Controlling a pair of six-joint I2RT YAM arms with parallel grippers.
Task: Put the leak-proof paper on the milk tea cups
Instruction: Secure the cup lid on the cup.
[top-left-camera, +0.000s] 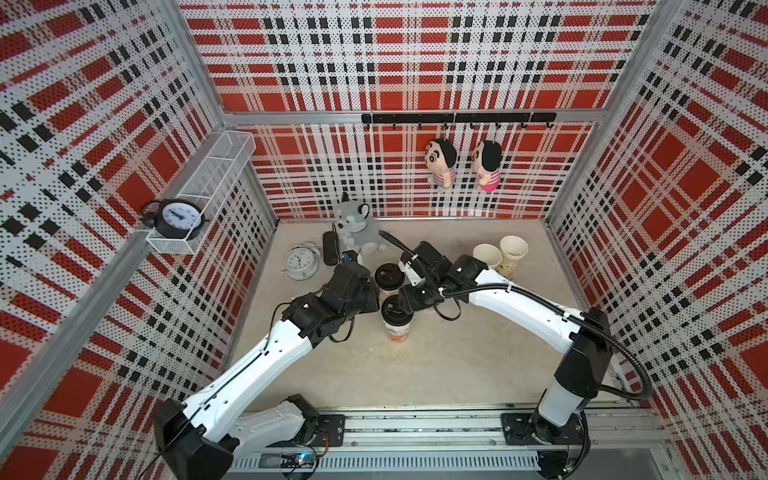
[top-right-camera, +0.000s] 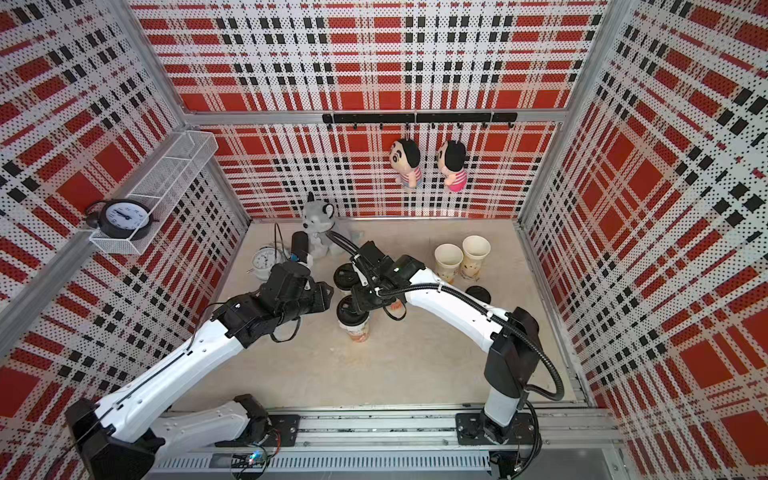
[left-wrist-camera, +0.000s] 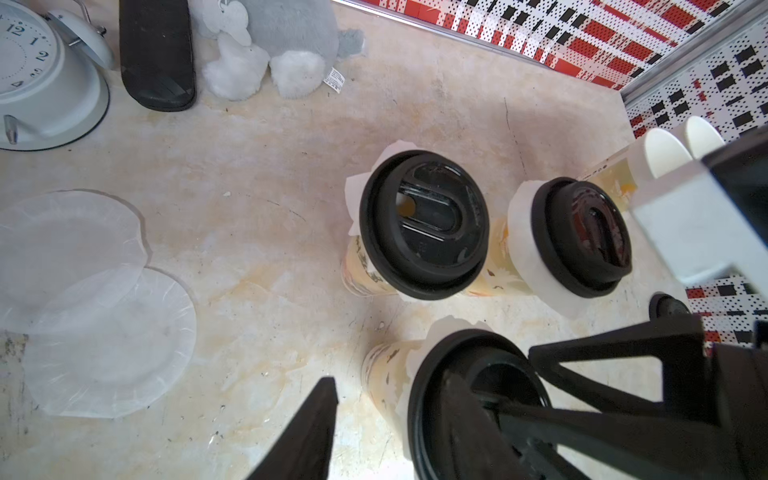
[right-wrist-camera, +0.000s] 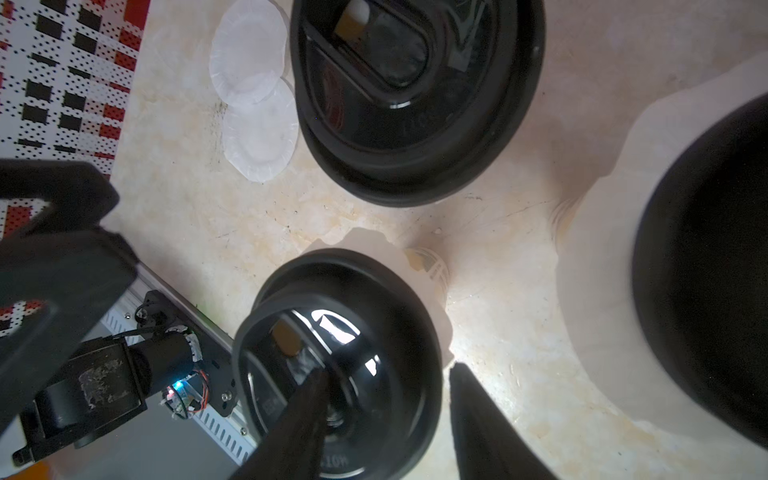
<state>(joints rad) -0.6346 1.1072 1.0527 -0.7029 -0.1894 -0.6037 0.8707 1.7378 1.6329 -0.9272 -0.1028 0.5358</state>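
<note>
Paper (left-wrist-camera: 112, 332): two loose round sheets, overlapping, flat on tabletop (left-wrist-camera: 270, 166) toward the left wall, well apart from the lidded cups; hidden under the left arm in both top views.
Paper on cups: white edges stick out from under the lids (left-wrist-camera: 424, 224) of three cups.
Cups (left-wrist-camera: 374, 274): three lidded ones upright, clustered mid-tabletop; two open cups (top-left-camera: 487, 254) upright, side by side, back right.
Left hand (left-wrist-camera: 390, 374): fingers spread at the nearest lidded cup, one finger off to the cup's side, clear of it.
Right hand (right-wrist-camera: 386, 370): fingers straddle that cup's lid rim, one on the lid top, one just outside; cannot tell if pinching.
Loose lid (top-right-camera: 478, 294): flat on tabletop near open cups.
Back left: clock (left-wrist-camera: 41, 70), plush (left-wrist-camera: 291, 37).
</note>
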